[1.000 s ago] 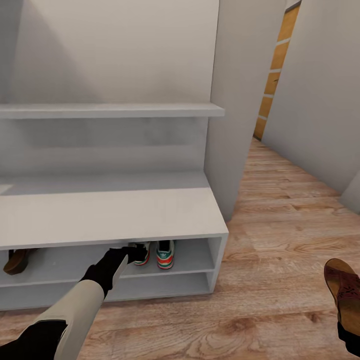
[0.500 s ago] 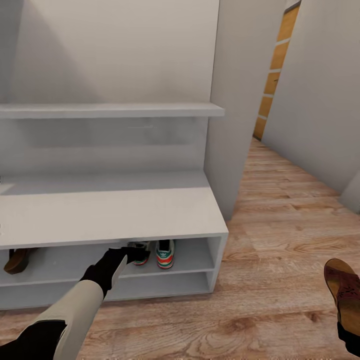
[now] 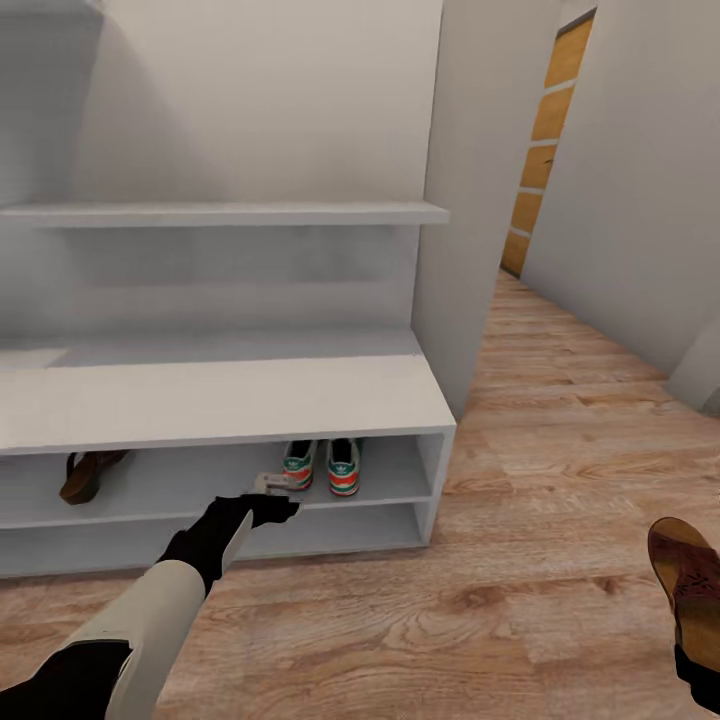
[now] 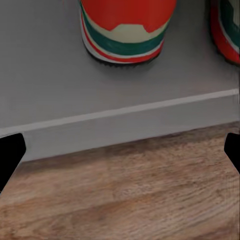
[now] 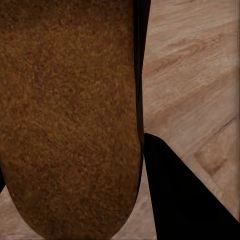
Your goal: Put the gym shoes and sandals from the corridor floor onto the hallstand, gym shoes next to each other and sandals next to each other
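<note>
Two gym shoes [image 3: 320, 466] are sitting side by side in the hallstand [image 3: 220, 400] (upper bay); two sandals are showing, one [image 3: 88, 474] shelved, one [image 3: 692, 580] held.

Head view: high, looking down and forward over the shoe rack [image 3: 230, 405] and wood floor [image 3: 560, 480]. Left wrist: low, close, facing the sneakers' [image 4: 127, 30] heels on the same shelf. Right wrist: pressed against a sandal's [image 5: 67, 115] sole.

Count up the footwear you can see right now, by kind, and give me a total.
Gym shoes: 2, left one and right one, side by side on the hallstand upper shelf.
Sandals: 2, one on that shelf at the left, one at the right gripper.
Total: 4
</note>
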